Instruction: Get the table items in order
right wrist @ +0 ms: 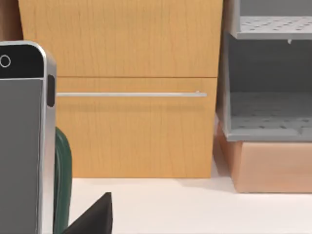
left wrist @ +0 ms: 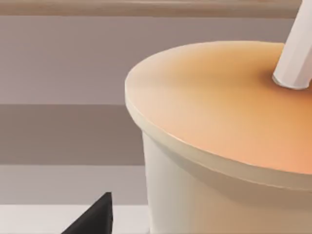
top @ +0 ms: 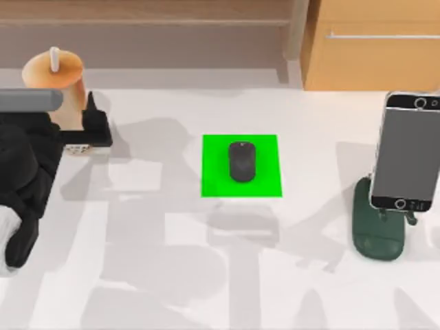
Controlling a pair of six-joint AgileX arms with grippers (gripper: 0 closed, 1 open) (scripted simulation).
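Table (top: 172, 275) broad, white, flat. Phone (top: 407, 151) slim, grey-screened, upright on dark green stand (top: 377, 234) at right. Cup (top: 55, 86) tan, white-strawed, far left, beside left gripper (top: 93, 130); finger spread cannot be told. Mouse (top: 241, 161) small, black, oval, on green mat (top: 213, 172).

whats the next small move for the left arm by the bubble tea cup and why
Probably close the left gripper on the bubble-tea cup and lift it a little. The gripper sits right against the cup at the table's far left corner, while the mouse already lies on the green mat and the smartphone stands in its stand.
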